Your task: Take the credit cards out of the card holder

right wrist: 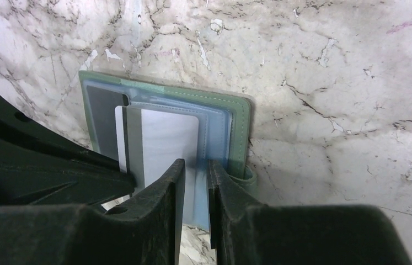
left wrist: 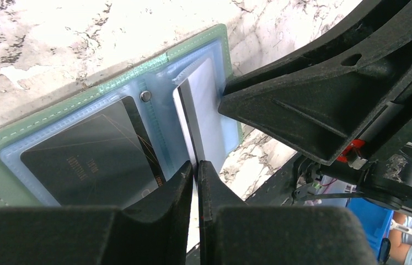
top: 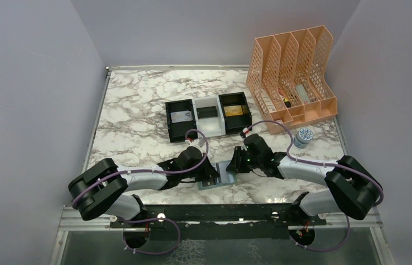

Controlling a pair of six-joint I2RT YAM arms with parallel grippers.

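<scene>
The sage-green card holder [top: 226, 176] lies open on the marble near the front edge, between my two grippers. In the left wrist view its green border [left wrist: 110, 83] frames pale blue pockets. A dark credit card [left wrist: 87, 160] sits in one pocket. A white card with a dark stripe [left wrist: 206, 105] sticks partly out of the other pocket. My left gripper [left wrist: 197, 167] is shut on that card's edge. In the right wrist view the card holder [right wrist: 241, 127] and the white card [right wrist: 165, 138] show, and my right gripper [right wrist: 195, 165] is nipped on the blue pocket edge beside the closing tab [right wrist: 247, 178].
A black-and-white three-compartment tray [top: 169, 118] stands behind the card holder with a grey card [top: 182, 116] and a yellow card [top: 235, 110] in it. An orange file organiser [top: 292, 72] stands at the back right, with a small blue-white jar [top: 303, 136] beside it.
</scene>
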